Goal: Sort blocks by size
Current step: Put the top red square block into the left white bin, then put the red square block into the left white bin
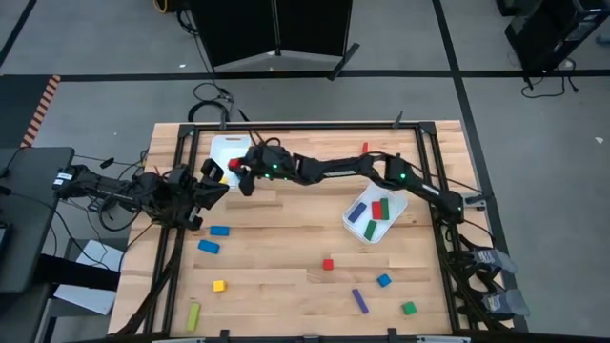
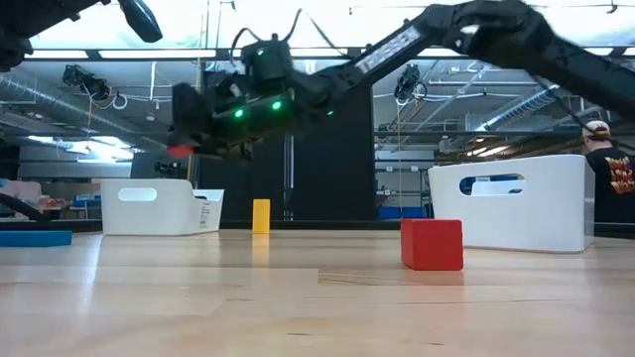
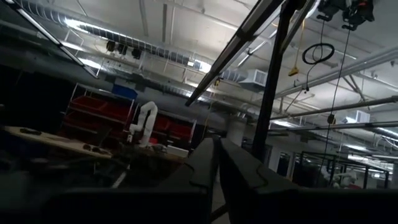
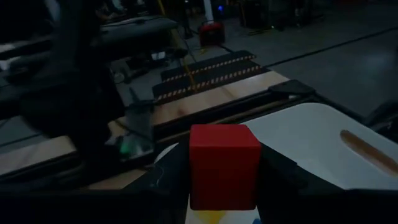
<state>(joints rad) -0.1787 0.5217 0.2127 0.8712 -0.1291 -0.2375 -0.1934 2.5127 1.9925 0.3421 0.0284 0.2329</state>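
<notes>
I reach my right arm far across the counter [image 1: 286, 250] and hold my right hand [image 1: 247, 171] over the white bin [image 1: 225, 150] at the far left corner. Its fingers are clamped on a small red cube [image 4: 224, 165], one finger pressed on each side, so the cube hangs clear above the bin's open top. I carry it high because the bin wall has to be cleared before I can let go, and I judge this bin is meant for the small pieces: a yellow block [image 1: 212, 171] already shows at its near edge.

My left hand [image 1: 212, 186] waits just beside that bin on the counter's left side, its two fingers [image 3: 205, 171] pressed together and holding nothing. It sits near my right hand, so I should lower straight down and not swing toward it.

The second white bin [image 1: 375, 213], well to the right of the first, holds a red, a blue and two green blocks. Nearer the front of the counter than the first bin lie two blue blocks [image 1: 219, 231], a yellow cube [image 1: 219, 285], a yellow-green bar [image 1: 193, 315], another red cube [image 1: 327, 265], a purple bar [image 1: 360, 300], a blue cube [image 1: 383, 280] and a green cube [image 1: 408, 308]. None of them sits under my path.
</notes>
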